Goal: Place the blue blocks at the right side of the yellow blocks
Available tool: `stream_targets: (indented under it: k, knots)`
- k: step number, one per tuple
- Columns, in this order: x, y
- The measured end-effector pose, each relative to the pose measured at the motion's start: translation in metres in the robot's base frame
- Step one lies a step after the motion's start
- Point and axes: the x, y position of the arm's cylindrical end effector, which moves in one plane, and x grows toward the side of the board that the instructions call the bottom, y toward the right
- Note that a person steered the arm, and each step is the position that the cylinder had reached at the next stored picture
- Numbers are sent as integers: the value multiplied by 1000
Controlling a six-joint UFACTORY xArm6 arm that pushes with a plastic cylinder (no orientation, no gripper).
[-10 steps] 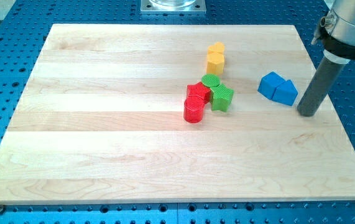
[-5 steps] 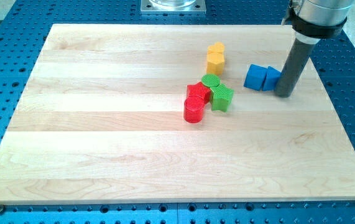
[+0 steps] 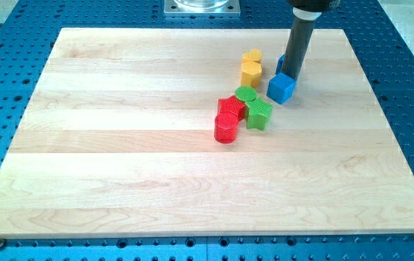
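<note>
A blue cube [image 3: 280,88] lies on the wooden board [image 3: 119,145], just right of the two yellow blocks. A second blue block [image 3: 282,64] is mostly hidden behind my rod. One yellow block, heart-shaped [image 3: 251,57], sits above the other yellow block [image 3: 251,73]; they touch. My tip [image 3: 292,77] rests at the blue cube's upper right edge, between the two blue blocks and to the right of the yellow blocks.
A cluster sits below the yellow blocks: a green cylinder [image 3: 246,94], a green block [image 3: 259,114], a red block [image 3: 229,106] and a red cylinder [image 3: 225,127]. The blue cube lies close to the green blocks' upper right.
My rod has swept from the board's right side up and to the left, pushing both blue blocks leftward until they lie next to the yellow blocks. The other blocks have not moved.
</note>
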Motion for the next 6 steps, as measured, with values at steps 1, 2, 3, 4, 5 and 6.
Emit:
stream_targets:
  k: [1, 2, 3, 4, 5, 6]
  knots:
    - [-5, 0]
    - [-6, 14]
    - [-11, 51]
    - [-39, 78]
    - [-40, 48]
    - [-40, 29]
